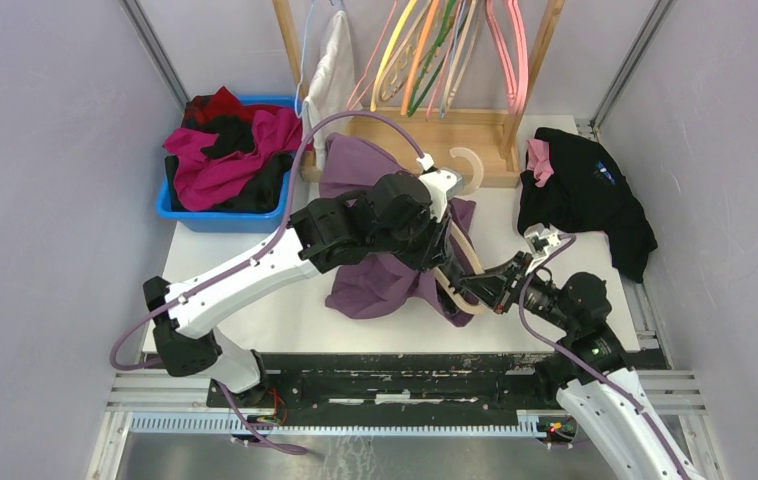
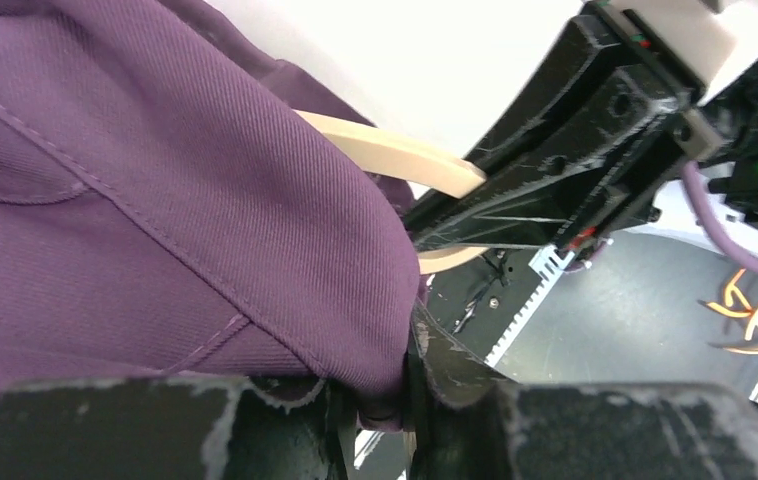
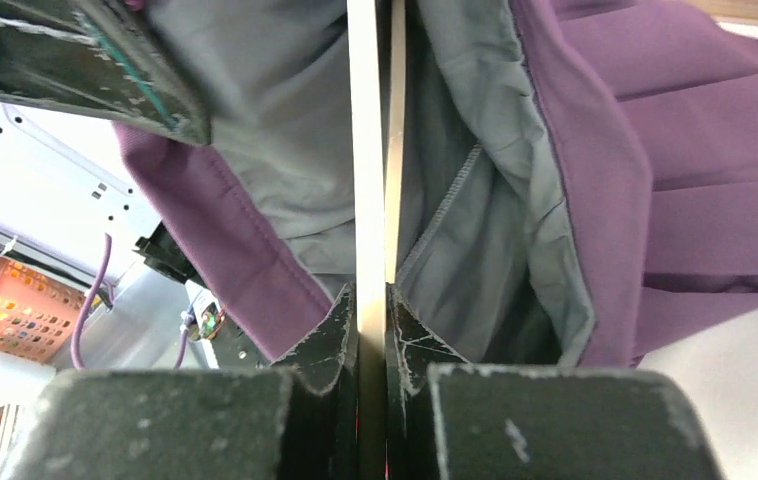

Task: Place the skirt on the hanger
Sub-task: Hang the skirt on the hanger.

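**Top view:** purple skirt [image 1: 380,275] hangs rumpled above the table [image 1: 255,310], bunched round the wooden hanger [image 1: 467,285], most of it left of the hanger & behind it. L gripper [image 1: 433,252] sits over the hanger's mid-length, R gripper [image 1: 503,290] at its near end. Blue bin [image 1: 170,215] of clothes is well left of the hanger, black garment [image 1: 585,195] off to its right-rear. Skirt prob light, soft & floppy, so it'll sag wherever it isn't held. Hanger looks stiff, good to brace against.

**L wrist view:** L gripper [image 2: 380,400] has jaws opening slightly at a fold at the skirt [image 2: 155,200] edge. Cloth bulges above the jaws. Hanger [image 2: 405,160] tip pokes out pale from under the cloth, just right of it, w/ the R gripper's black fingers [image 2: 555,170] clamped there. Best hold is likely a stitched edge/seam: layers are thicker there, less chance of slipping out.

**R wrist view:** R gripper [image 3: 373,320] pinches the hanger [image 3: 370,150] edge-on, a thin pale strip running straight up from the jaws. Skirt [image 3: 655,150] opens either side of the hanger. Smooth grey lining [image 3: 475,230] shows inside & prob slides easily on wood, so the skirt could slip off. Outside is deep purple twill w/ pleat folds & neat topstitching.
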